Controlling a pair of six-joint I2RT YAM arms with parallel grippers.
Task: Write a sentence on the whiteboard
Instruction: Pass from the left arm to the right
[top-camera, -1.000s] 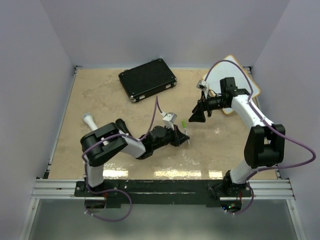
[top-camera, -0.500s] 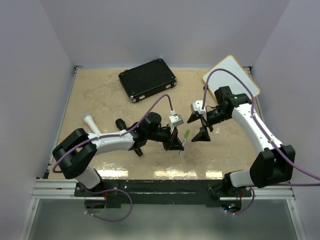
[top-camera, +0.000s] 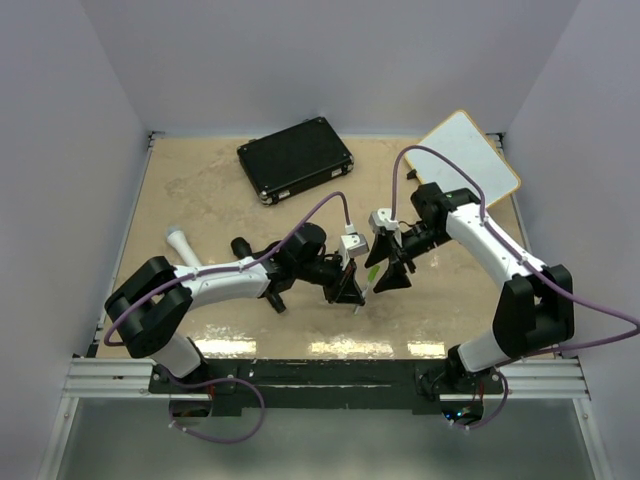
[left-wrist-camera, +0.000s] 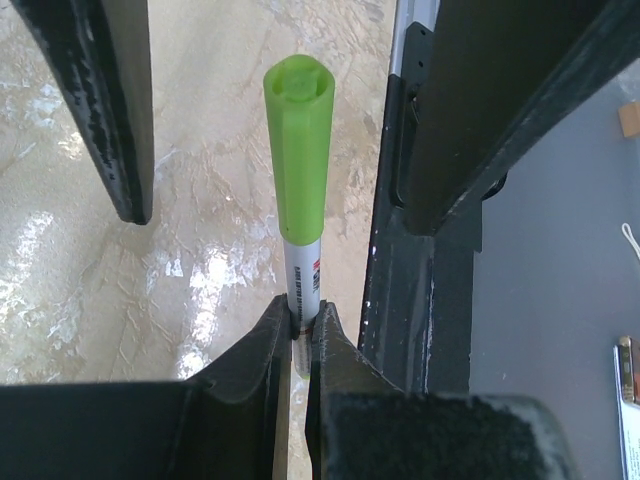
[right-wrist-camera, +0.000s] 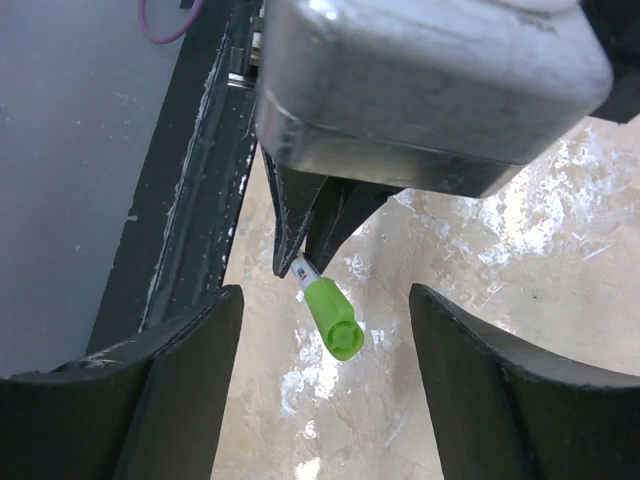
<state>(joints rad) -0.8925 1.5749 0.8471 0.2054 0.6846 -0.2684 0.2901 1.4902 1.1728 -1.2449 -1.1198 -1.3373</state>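
While the white-and-black left arm (top-camera: 215, 282) and right arm (top-camera: 495, 240) are reaching toward each other over a beige, marbled tabletop (top-camera: 200, 190), a black rectangular hard case (top-camera: 295, 158) is lying at the far middle of the surface. A flat white whiteboard with rounded corners and a thin orange-yellow rim (top-camera: 468, 152) is sitting in the far right corner, well apart from both grippers. Its face is too small to read. Near the table's middle, the left gripper (left-wrist-camera: 297, 322) is clamping its jaws tight on the white barrel of a marker pen (left-wrist-camera: 300, 265), whose lime-green cap (left-wrist-camera: 297, 130) is pointing toward the right arm. The right gripper (right-wrist-camera: 325, 300) is standing open, its two black fingers (right-wrist-camera: 180, 390) flanking the cap without touching it.
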